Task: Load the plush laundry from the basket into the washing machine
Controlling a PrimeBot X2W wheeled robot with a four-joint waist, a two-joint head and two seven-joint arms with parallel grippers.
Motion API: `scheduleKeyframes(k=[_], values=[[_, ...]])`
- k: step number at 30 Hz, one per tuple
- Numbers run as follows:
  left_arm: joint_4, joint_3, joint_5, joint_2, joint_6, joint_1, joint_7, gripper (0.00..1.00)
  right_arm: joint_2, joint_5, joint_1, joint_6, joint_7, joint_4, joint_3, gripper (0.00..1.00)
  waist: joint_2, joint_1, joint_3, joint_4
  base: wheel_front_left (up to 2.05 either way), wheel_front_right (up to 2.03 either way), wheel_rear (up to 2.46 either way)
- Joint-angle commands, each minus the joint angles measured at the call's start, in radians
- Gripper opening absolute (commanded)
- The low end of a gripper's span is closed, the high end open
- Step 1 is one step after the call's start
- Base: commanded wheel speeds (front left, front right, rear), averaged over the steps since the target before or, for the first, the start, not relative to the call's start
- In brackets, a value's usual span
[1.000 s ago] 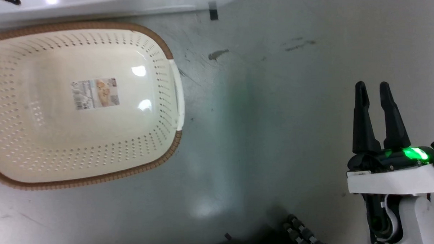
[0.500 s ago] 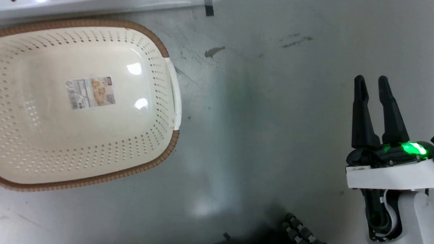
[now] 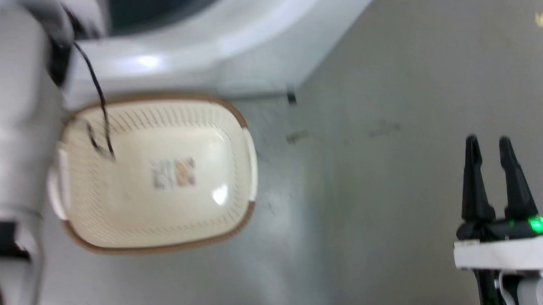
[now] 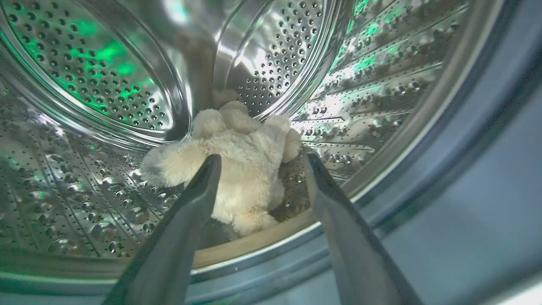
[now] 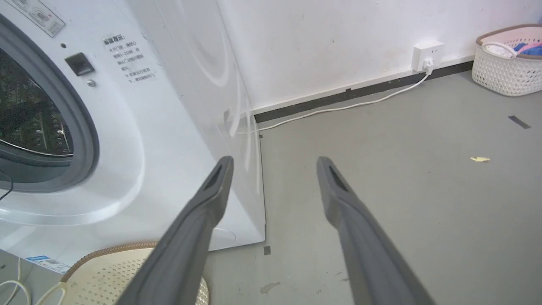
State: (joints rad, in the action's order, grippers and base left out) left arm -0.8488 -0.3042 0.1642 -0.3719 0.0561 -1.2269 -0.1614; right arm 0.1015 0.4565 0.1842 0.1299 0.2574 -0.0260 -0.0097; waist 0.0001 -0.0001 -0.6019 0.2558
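Furthest left, the robot's pale left forearm (image 3: 11, 116) reaches up toward the mouth of the big white front-loading washing machine (image 3: 189, 55), with a thin black cable (image 3: 97, 96) hanging off it across the basket. Inside the perforated steel drum (image 4: 106, 76), the cream-beige fluffy plush laundry (image 4: 245, 144) lies on the drum's lower wall, close to the front lip. The left gripper (image 4: 260, 163) points in at it with its jaws spread wide and nothing clamped between them. One tip overlaps the fur in the wrist view, but I can't tell whether it touches.

Just in front of the machine, the small cream perforated plastic basket with the brown woven rim (image 3: 130, 197) sits on the grey floor (image 3: 365, 196), with only the label on its bottom, blurred in the head view.

Over to the right, well clear of the basket, the right gripper (image 3: 487, 144) hangs above bare floor, its jaws parted and holding nothing. Far right against the wall stands a white woven basket (image 5: 504, 72) with coloured cloth in it.
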Motion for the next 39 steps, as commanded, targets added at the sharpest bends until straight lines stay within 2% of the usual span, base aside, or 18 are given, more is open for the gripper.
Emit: scheduleKeyframes(k=[1,7,14,18,24,27,31,39], values=[[0.012,-0.001,0.014,0.012,0.007,0.065,-0.025,1.0,0.007,-0.016,-0.028,0.001,0.004,-0.009,-0.007,1.0,-0.0001,0.0001,0.166,-0.09,0.0,0.0,0.0],[0.111,0.007,0.067,0.05,0.002,0.31,-0.082,1.0,0.01,-0.064,-0.121,0.001,0.004,-0.019,-0.018,1.0,-0.0001,0.0001,0.335,-0.169,0.0,0.0,0.0],[0.362,0.026,0.083,0.065,-0.068,0.625,-0.099,1.0,0.003,-0.152,-0.203,0.001,0.004,-0.046,-0.047,1.0,-0.0001,0.0001,0.451,-0.233,0.0,0.0,0.0],[0.517,0.068,0.101,0.085,-0.131,0.8,-0.1,1.0,-0.004,-0.172,-0.231,0.001,0.004,-0.054,-0.047,1.0,-0.0001,0.0001,0.485,-0.255,0.0,0.0,0.0],[0.653,0.101,0.109,0.109,-0.182,1.021,-0.1,1.0,-0.017,-0.199,-0.256,0.001,0.004,-0.062,-0.044,1.0,-0.0001,0.0001,0.527,-0.281,0.0,0.0,0.0],[0.68,0.113,0.127,0.134,-0.184,1.107,-0.1,1.0,-0.021,-0.215,-0.272,0.001,0.004,-0.065,-0.034,1.0,-0.0001,0.0001,0.544,-0.291,0.0,0.0,0.0],[0.685,0.101,0.135,0.17,-0.157,1.184,-0.1,1.0,-0.028,-0.226,-0.294,0.001,0.004,-0.061,-0.031,1.0,-0.0001,0.0001,0.563,-0.303,0.0,0.0,0.0],[0.676,0.108,0.081,0.218,-0.121,1.225,-0.1,1.0,-0.04,-0.226,-0.32,0.001,0.004,-0.025,-0.033,1.0,-0.0001,0.0001,0.571,-0.308,0.0,0.0,0.0]])
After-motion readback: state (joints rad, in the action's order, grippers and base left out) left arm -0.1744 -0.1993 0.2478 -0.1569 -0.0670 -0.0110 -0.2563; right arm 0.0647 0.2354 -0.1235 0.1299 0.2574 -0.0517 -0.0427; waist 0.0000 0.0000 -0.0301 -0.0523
